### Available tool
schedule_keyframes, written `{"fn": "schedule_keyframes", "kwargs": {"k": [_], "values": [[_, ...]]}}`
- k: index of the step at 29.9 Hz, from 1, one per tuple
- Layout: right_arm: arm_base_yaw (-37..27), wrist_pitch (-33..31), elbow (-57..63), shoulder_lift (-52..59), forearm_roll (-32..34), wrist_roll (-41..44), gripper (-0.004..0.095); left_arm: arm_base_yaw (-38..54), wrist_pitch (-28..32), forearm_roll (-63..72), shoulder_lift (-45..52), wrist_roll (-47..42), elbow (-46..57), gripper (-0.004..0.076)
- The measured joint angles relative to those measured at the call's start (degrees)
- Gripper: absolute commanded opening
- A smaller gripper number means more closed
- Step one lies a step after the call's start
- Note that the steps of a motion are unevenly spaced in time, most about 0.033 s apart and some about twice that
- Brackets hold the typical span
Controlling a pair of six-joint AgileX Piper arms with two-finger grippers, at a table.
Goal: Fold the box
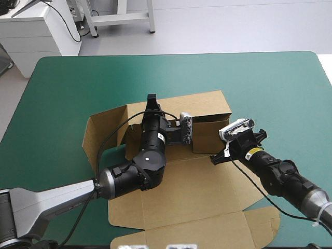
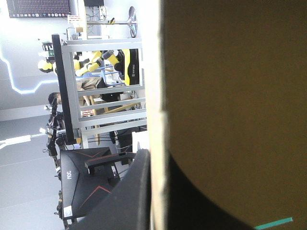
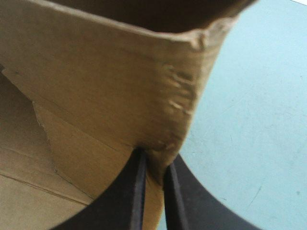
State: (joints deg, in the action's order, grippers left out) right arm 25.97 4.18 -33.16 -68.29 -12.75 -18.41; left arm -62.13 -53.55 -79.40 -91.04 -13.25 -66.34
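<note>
**A:** What's the surface like from where you stand?

**B:** One table (image 1: 62, 83), teal-green cover (image 3: 259, 96), flat and smooth. One brown box (image 1: 197, 192) on it, sitting from the middle toward the near edge.

**A:** Counts?

**B:** One box, two arms, two grippers. The box is a single cut sheet, partly up. I count three raised parts, left to right: left flap (image 1: 98, 137), far wall (image 1: 202, 106), short wall (image 1: 207, 137) on the right. The rest lies flat.

**A:** Which way does it point?

**B:** The far wall's long axis runs left to right, roughly along the table's far edge, with the right end a bit farther back. Open side faces the near edge. The flat panel (image 1: 181, 199) runs from the walls toward the near edge, and the last flap (image 1: 218, 228) reaches that edge.

**A:** Grippers, left one first.

**B:** The left arm comes in from the near-left corner and crosses over the flat panel. The left gripper (image 1: 151, 99) points at the far edge and sits on the top edge of the far wall. In its wrist view the board's pale cut edge runs between the two black fingers (image 2: 129, 201), so it's clamped on the box.

**A:** And the right?

**B:** The right arm comes in from the near-right. The right gripper (image 1: 214, 158) points left, at the box's right side, low by the short wall. In its wrist view the fingers are all but together, pinching a creased corner of the board. Bare cover shows just beside that corner.
</note>
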Motion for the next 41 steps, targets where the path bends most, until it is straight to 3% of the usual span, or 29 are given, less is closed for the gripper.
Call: {"fn": "schedule_keyframes", "kwargs": {"k": [3, 8, 11, 15, 22, 29, 31, 32, 34, 35, 36, 41], "values": [[0.0, -1.2, 0.0, 0.0, 0.0, 0.0, 0.0124, 0.0, 0.0, 0.0, 0.0, 0.1, 0.0, -0.0008], [0.0, -5.6, -0.6, 0.5, -0.5, 0.2, 0.0543, 0.0, 0.2, 0.0, 0.0, 0.2, 0.0, -0.0008], [0.0, -11.1, -1.2, 0.5, -0.7, 1.2, 0.0731, 0.0, 0.4, 0.0, 0.0, 0.2, 0.0, -0.0008], [0.0, -19.2, -3.3, 0.5, -0.8, 3.4, 0.0767, 0.0, 0.9, -0.1, 0.0, 0.2, 0.0, -0.0008], [0.0, -27.2, -4.3, 4.9, 0.4, 5.3, 0.0765, -0.1, 0.7, -0.1, 0.0, 0.2, 0.0, -0.0008], [0.0, -33.0, -4.3, 14.4, 15.2, 19.4, 0.0756, -0.1, 0.6, -0.1, 0.0, 0.2, 0.0, -0.0008], [0.0, -35.8, -4.3, 16.9, 17.3, 23.5, 0.0676, -0.1, 0.6, -0.1, 0.0, 0.2, 0.0, -0.0008], [0.0, -36.9, -4.3, 17.7, 17.9, 24.8, 0.0577, -0.1, 0.6, -0.1, 0.0, 0.2, 0.0, -0.0008], [0.0, -39.7, -4.4, 19.3, 18.3, 26.9, 0.0289, -0.1, 0.6, -0.1, 0.0, 0.2, 0.0, -0.0008], [0.0, -40.8, -4.5, 19.5, 18.4, 27.2, 0.0092, -0.1, 0.6, -0.1, 0.0, 0.2, 0.0, -0.0008], [0.0, -42.1, -4.6, 19.8, 18.5, 27.7, -0.0015, -0.1, 0.6, -0.1, 0.0, 0.2, 0.0, -0.0008], [0.0, -45.8, -6.3, 19.9, 18.6, 29.5, 0.0, -0.1, 0.6, -0.1, 0.0, 0.2, 0.0, -0.0008]]}}
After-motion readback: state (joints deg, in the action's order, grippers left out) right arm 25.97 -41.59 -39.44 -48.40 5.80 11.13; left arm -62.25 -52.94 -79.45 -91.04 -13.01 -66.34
